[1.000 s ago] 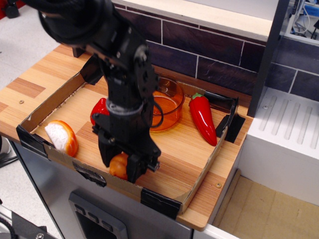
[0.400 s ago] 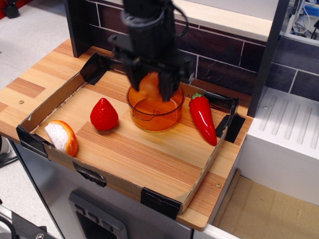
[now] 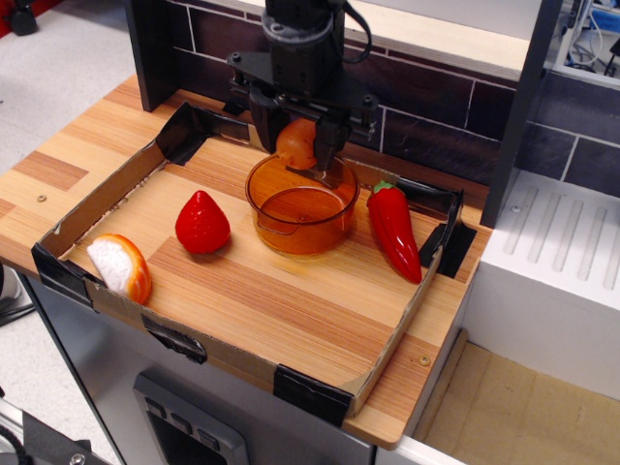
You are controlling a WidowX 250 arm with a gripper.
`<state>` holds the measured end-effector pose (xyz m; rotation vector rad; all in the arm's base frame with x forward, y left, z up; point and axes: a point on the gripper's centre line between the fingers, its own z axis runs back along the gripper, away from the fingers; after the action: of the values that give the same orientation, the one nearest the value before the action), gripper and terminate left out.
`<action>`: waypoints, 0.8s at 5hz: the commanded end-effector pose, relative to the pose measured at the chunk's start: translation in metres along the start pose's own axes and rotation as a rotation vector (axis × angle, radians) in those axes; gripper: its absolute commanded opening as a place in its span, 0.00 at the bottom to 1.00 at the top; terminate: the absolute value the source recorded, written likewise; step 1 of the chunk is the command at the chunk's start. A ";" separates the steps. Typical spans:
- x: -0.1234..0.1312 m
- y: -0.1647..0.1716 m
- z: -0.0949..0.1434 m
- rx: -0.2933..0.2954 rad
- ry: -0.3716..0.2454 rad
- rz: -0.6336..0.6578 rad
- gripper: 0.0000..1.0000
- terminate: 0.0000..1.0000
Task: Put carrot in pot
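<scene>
Since a moment ago the jaws point(image 3: 297, 145) have drifted slightly back, still clamped across the carrot point(image 3: 296, 141), a light, stiff, glossy and likely slippery toy, directly above the pot point(image 3: 301, 206) beneath them
</scene>
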<state>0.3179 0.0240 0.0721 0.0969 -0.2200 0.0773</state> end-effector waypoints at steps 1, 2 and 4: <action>0.011 0.013 -0.003 0.089 -0.012 -0.011 1.00 0.00; 0.012 0.011 -0.004 0.085 0.005 -0.014 1.00 0.00; 0.017 0.010 0.023 0.045 -0.036 0.004 1.00 0.00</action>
<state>0.3231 0.0257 0.0744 0.1360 -0.1814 0.0793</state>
